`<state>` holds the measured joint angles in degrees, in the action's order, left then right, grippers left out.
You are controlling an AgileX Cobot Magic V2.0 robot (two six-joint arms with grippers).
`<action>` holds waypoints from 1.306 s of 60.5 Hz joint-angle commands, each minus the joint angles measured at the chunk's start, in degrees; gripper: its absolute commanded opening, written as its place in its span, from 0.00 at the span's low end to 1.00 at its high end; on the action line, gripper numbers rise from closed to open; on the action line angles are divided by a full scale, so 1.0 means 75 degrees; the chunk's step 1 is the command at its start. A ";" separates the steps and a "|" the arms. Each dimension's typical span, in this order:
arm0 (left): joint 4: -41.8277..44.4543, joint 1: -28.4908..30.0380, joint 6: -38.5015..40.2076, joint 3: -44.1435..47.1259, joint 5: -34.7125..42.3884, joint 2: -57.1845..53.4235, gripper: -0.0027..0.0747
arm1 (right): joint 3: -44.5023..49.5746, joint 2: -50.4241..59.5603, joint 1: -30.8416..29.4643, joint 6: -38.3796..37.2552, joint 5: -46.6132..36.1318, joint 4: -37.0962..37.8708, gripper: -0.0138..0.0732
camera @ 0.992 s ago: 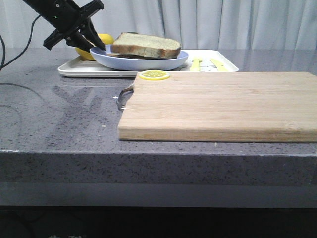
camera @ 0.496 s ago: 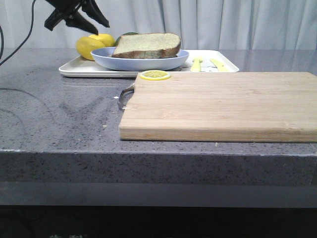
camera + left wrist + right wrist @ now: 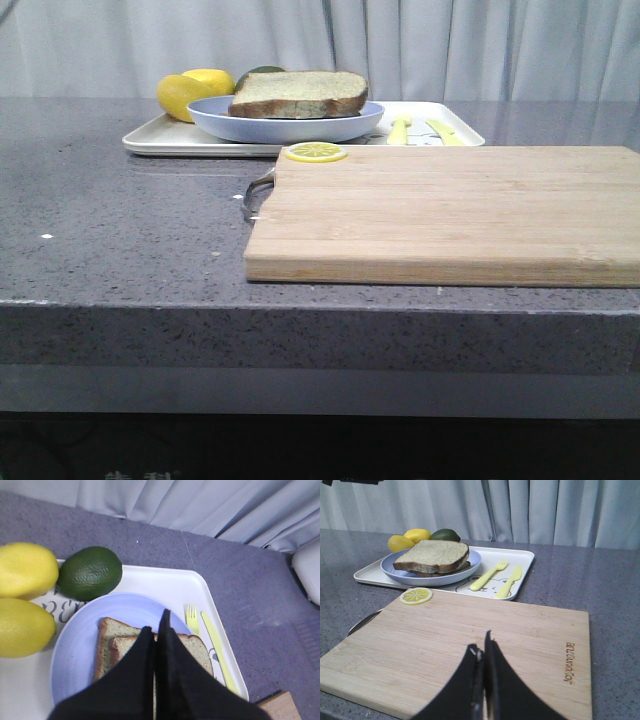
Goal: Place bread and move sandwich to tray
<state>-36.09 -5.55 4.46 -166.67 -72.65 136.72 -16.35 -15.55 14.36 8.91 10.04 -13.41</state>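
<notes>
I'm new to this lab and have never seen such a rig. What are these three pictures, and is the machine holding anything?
It is a robot with two arms, each ending in a gripper. One camera looks forward over the table; the other two ride on the wrists, so the black wedges are the left gripper and right gripper. Both are shut and hold nothing. The sandwich sits on a pale blue plate on the cream tray, beside two lemons, an avocado and a yellow fork and knife. Nearer lies a wooden cutting board with a lemon slice on its corner.
</notes>
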 commanded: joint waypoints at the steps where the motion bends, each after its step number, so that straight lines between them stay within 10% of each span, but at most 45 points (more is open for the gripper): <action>1: 0.0438 -0.0209 -0.0035 0.0364 0.0077 -0.1007 0.01 | -0.0217 -0.0048 0.0004 0.0000 -0.0637 -0.0042 0.09; 25: 0.4812 -0.1276 0.0146 0.6284 0.0585 -0.4435 0.01 | -0.0217 -0.0048 0.0004 0.0000 -0.0611 -0.0042 0.09; 63: 0.4887 -0.1240 0.0366 1.5393 0.6890 -1.1731 0.01 | -0.0217 -0.0048 0.0004 0.0000 -0.0584 -0.0042 0.09; 79: 0.4968 -0.1240 0.0366 1.7965 0.8000 -1.5556 0.01 | -0.0217 -0.0048 0.0004 0.0000 -0.0567 -0.0042 0.09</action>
<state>0.84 -14.69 6.54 -33.93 -18.87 27.02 -16.35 -15.55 14.36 8.91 10.01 -13.41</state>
